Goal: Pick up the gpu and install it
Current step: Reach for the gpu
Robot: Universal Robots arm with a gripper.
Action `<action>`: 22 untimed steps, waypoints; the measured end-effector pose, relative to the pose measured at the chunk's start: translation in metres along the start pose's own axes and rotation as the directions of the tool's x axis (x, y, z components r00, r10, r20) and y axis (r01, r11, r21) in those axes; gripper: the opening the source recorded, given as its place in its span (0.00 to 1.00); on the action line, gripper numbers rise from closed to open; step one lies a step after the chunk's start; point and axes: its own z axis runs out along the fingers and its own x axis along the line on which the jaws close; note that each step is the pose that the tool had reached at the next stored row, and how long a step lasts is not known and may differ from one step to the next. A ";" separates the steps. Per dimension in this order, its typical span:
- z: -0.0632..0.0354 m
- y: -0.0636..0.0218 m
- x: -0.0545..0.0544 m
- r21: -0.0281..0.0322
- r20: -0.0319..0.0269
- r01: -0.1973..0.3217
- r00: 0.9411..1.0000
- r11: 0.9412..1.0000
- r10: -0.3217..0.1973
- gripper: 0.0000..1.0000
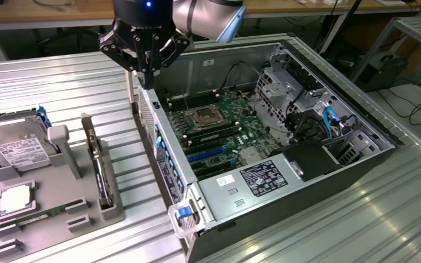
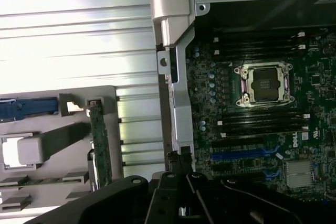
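Right now your claw (image 1: 146,81) is fully shut w/ nothing in it. It hangs tips-down over the PC case (image 1: 328,219), above the case wall that faces the tray (image 1: 57,203).

The gpu (image 1: 99,170) isn't picked up yet. It stands on edge in a tray slot just outside that same case wall, on the exterior view's left of the case, well apart from the claw. In the wrist view you see the gpu (image 2: 98,140) edge-on beside the case frame (image 2: 178,114).

The tray's other parts sit farther from the case than the gpu: hard drive (image 1: 17,145) upright, memory stick (image 1: 39,215) standing on its long edge.

Inside the case the board (image 1: 225,129) is exposed, w/ the CPU socket (image 1: 202,115) near the claw's side.
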 end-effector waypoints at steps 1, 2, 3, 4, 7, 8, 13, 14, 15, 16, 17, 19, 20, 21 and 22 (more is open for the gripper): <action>0.0000 -0.0003 0.001 0.000 0.000 0.000 1.000 1.000 0.000 0.11; -0.0001 -0.0006 0.001 0.000 0.000 0.000 1.000 1.000 0.000 0.11; -0.0001 -0.0010 0.002 0.000 0.000 0.000 1.000 1.000 0.000 0.11; -0.0001 -0.0014 0.003 0.000 0.000 0.000 1.000 1.000 0.000 0.11; -0.0002 -0.0024 0.005 0.000 0.000 0.000 1.000 1.000 0.000 0.11; -0.0002 -0.0026 0.005 0.000 0.000 0.000 1.000 1.000 0.000 0.11; -0.0003 -0.0037 0.008 0.000 0.000 0.000 1.000 1.000 0.000 0.11; -0.0003 -0.0038 0.008 0.000 0.000 0.000 1.000 1.000 0.000 0.11; -0.0003 -0.0039 0.008 0.000 0.000 0.000 1.000 1.000 0.000 0.11; -0.0004 -0.0040 0.009 0.000 0.000 0.000 1.000 1.000 0.000 0.11; -0.0004 -0.0040 0.009 0.000 0.000 0.000 1.000 1.000 0.000 0.11; -0.0004 -0.0043 0.010 0.000 0.000 0.000 1.000 1.000 0.000 0.11; -0.0004 -0.0045 0.011 0.000 0.000 0.000 1.000 1.000 0.000 0.11; -0.0004 -0.0046 0.011 0.000 0.000 0.000 1.000 1.000 0.000 0.11; -0.0004 -0.0048 0.012 0.000 0.000 0.000 1.000 1.000 0.000 0.11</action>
